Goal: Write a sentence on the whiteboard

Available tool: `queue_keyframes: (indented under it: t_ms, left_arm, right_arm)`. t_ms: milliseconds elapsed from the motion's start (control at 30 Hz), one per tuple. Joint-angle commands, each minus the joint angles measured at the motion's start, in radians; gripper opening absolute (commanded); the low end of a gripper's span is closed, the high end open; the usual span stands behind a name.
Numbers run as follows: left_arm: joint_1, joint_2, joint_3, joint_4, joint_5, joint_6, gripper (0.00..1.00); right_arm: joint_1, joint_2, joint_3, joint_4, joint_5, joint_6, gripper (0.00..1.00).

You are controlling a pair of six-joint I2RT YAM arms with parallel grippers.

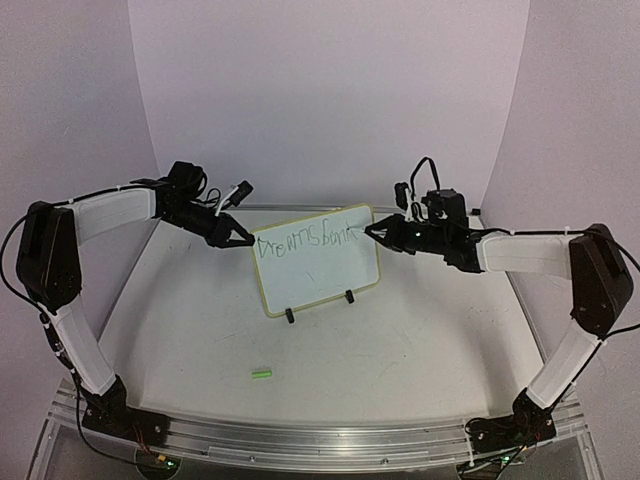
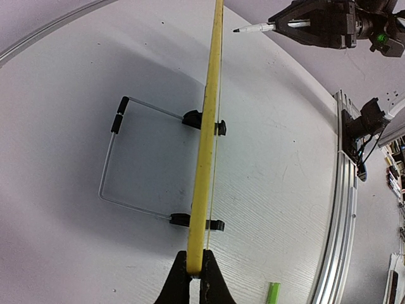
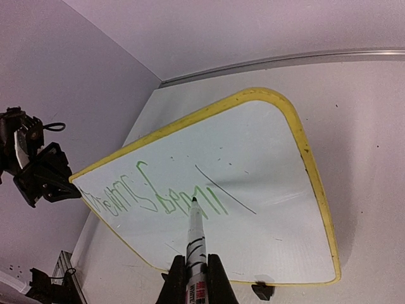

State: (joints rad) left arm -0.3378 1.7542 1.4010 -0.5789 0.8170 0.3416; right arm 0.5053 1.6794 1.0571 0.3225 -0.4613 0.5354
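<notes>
The whiteboard (image 2: 212,76) is showing edge-on as a thin yellow strip running from top centre to bottom centre of the frame, where the left gripper (image 2: 197,261) is pinching its edge between both fingers. Two black feet (image 2: 193,118) are clipping onto the strip, and a wire stand (image 2: 109,158) is looping out from them to the left across the white table (image 2: 63,95). At the upper right the right gripper (image 2: 281,24) is gripping a marker (image 2: 253,28) and pointing its tip left, close to the strip but apart from it, while a small green cap (image 2: 273,292) is lying at the bottom edge beside a metal rail (image 2: 338,209).
</notes>
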Motion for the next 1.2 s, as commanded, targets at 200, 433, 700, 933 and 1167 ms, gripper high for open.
queue_keyframes:
  t_ms: [200,433,700,933,1167]
  left_arm:
    - [-0.015,-0.007,0.005,-0.067,-0.055,0.033,0.0]
    - [-0.015,-0.005,0.006,-0.067,-0.055,0.034,0.0]
    - [-0.015,-0.007,0.006,-0.067,-0.055,0.033,0.0]
    - [-0.015,-0.008,0.006,-0.066,-0.055,0.033,0.0]
    - [-0.015,-0.009,0.006,-0.066,-0.053,0.033,0.0]
  right_arm:
    - [0.001,0.048,0.093,0.042,0.007,0.0,0.0]
    - [0.0,0.083,0.104,0.041,0.032,0.016,0.0]
    - [0.0,0.032,0.059,0.069,0.046,0.014,0.0]
    - [0.0,-0.024,0.0,0.071,0.054,0.003,0.0]
    - [0.0,0.005,-0.007,0.069,0.066,0.014,0.0]
